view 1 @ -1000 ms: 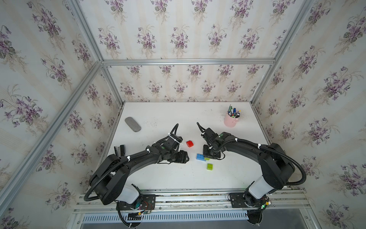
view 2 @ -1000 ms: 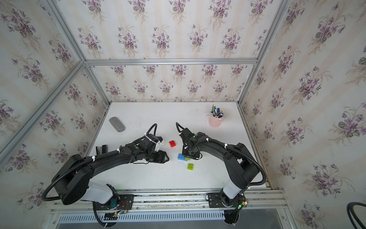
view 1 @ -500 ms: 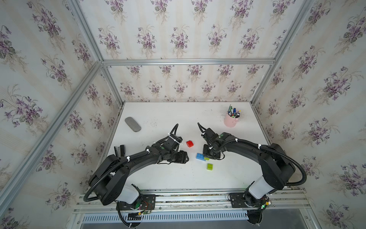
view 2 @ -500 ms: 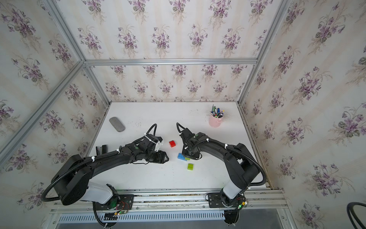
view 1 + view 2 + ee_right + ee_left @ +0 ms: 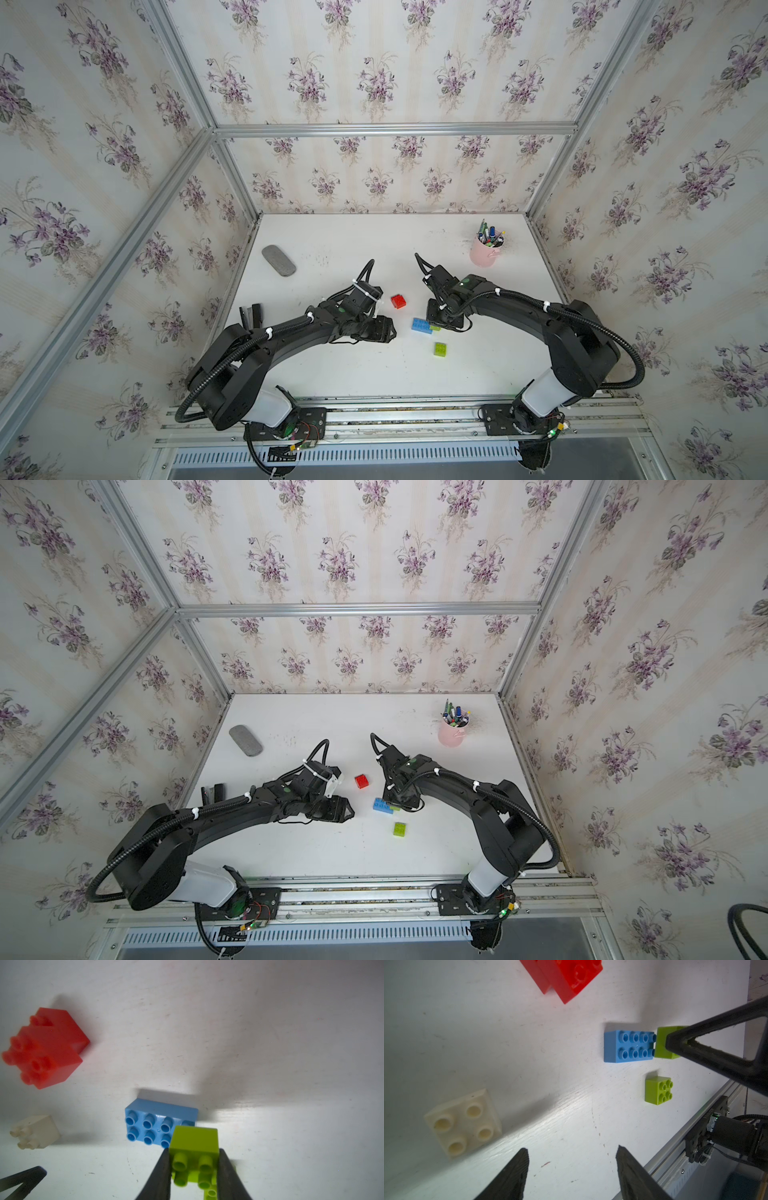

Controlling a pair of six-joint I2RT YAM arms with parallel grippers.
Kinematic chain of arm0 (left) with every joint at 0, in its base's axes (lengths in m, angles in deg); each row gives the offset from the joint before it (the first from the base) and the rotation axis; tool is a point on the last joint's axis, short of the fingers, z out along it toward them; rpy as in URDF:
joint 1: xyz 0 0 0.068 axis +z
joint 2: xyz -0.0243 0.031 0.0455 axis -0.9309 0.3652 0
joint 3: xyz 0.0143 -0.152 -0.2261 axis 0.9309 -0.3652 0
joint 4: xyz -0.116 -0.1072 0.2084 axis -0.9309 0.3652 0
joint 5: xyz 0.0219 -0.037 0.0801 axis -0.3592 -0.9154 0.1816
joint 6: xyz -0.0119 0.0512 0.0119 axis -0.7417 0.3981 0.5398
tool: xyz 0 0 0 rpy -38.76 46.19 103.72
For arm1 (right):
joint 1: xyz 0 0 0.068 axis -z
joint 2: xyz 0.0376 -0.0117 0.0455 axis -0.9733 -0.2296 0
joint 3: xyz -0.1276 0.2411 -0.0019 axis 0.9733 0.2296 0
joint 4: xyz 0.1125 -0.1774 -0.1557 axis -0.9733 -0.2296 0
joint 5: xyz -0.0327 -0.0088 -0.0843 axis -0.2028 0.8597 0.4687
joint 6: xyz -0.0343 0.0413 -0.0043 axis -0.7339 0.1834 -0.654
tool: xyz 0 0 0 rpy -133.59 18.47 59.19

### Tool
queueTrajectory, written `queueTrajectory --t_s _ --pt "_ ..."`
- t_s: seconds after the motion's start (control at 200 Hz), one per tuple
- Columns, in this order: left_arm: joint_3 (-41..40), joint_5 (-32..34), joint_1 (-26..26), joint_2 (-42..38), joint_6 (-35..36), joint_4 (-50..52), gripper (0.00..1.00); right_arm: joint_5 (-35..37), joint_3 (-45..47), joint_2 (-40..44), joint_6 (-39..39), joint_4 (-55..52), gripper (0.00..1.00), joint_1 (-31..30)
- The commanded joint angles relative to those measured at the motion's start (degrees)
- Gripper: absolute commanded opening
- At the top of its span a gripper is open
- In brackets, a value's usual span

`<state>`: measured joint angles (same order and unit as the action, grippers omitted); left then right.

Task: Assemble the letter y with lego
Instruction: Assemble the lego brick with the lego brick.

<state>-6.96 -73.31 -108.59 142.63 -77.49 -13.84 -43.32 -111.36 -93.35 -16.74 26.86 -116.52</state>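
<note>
My right gripper (image 5: pixel 194 1153) is shut on a lime-green lego brick (image 5: pixel 194 1140), holding it over one end of the blue brick (image 5: pixel 151 1124), where it covers the last studs. In both top views that gripper (image 5: pixel 440 322) hides most of the held brick beside the blue brick (image 5: pixel 421 325) (image 5: pixel 382 806). A second green brick (image 5: pixel 440 349) (image 5: pixel 658 1089) lies loose nearer the front. Joined red bricks (image 5: pixel 398 301) (image 5: pixel 44 1047) sit behind. My left gripper (image 5: pixel 572 1151) (image 5: pixel 390 330) is open and holds nothing. A cream-white brick (image 5: pixel 464 1123) lies beside it.
A pink pen cup (image 5: pixel 484 253) stands at the back right. A grey oblong object (image 5: pixel 278 260) lies at the back left. Small black items (image 5: pixel 251 316) rest by the left wall. The metal rail (image 5: pixel 395 411) runs along the front edge.
</note>
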Motion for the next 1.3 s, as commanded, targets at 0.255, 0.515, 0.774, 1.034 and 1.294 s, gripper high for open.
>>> queueTrajectory --t_s 0.255,0.515,0.774,1.034,1.294 --pt "0.27 0.23 -0.04 0.26 -0.06 -0.61 0.69 -1.41 0.99 -0.91 2.01 2.91 0.00 0.50" --pt "0.09 0.26 -0.03 0.60 0.00 -0.89 0.69 0.54 1.12 -1.69 2.31 1.92 0.00 0.59" --pt "-0.11 0.33 -0.07 0.65 0.09 -1.02 0.69 1.54 -1.82 -5.21 -0.17 -1.10 0.00 0.77" --pt "-0.50 0.60 -0.07 0.63 0.13 -1.41 0.69 4.64 -3.80 -8.23 -1.99 -4.03 0.00 0.68" --pt "-0.43 0.60 -0.07 0.82 0.24 -1.50 0.69 3.92 -2.89 -9.90 -2.19 -2.80 0.00 0.50"
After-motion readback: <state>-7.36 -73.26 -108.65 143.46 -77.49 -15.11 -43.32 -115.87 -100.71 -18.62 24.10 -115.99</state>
